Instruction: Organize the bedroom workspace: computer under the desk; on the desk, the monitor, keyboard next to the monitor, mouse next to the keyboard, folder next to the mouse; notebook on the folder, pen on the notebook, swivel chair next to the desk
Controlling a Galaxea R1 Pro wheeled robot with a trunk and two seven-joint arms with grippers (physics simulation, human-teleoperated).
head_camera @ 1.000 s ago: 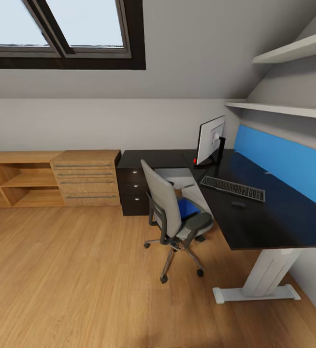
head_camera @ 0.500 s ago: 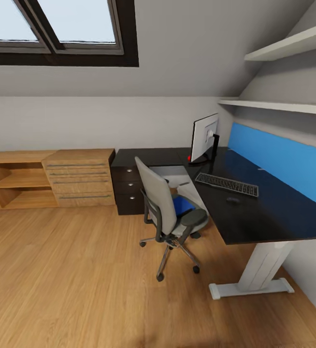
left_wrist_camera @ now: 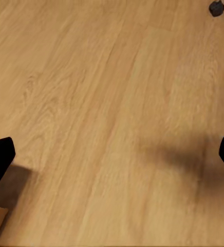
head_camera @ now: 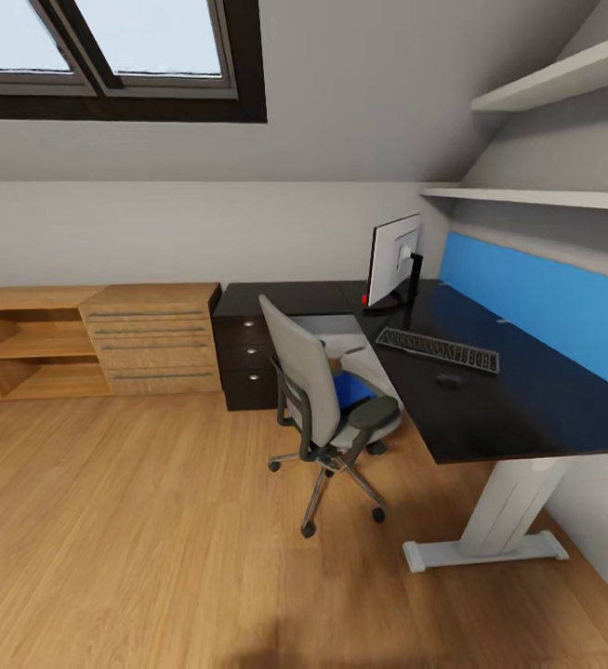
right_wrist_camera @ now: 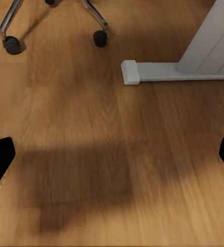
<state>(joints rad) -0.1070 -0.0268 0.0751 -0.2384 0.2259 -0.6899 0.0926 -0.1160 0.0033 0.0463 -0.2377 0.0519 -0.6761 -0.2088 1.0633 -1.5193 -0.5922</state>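
Left pincer [left_wrist_camera: 112,154]: fingers spread wide, tips at both edges of l. wrist view, nothing between them, over bare wood floor [left_wrist_camera: 101,103]. Right pincer [right_wrist_camera: 112,154]: likewise wide, nothing held, above floor near white table foot [right_wrist_camera: 158,71] and two chair castors [right_wrist_camera: 99,37].

Head view: L-shaped black table [head_camera: 518,400] runs along rt. wall, white leg at near end, dark drawer unit [head_camera: 244,360] w/ silver knobs at far corner. Monitor [head_camera: 393,260] stands upright on table near corner, grey back toward camera. Keyboard [head_camera: 437,350] lies on table in front of monitor, apart from it. Mouse [head_camera: 449,378] sits just beside keyboard, on its near side. Swivel chair [head_camera: 327,409] stands on floor close against table's inner edge, back toward camera. Folder [head_camera: 350,392], blue, lies on chair seat, partly hidden by backrest and armrest. Computer [head_camera: 327,336]: light grey box behind chair at table's inner corner, red dot beside monitor base; whether fully under table cannot be told. Blue wall panel [head_camera: 546,311] behind table; light-wood shelving counter [head_camera: 90,339] left of drawer unit.
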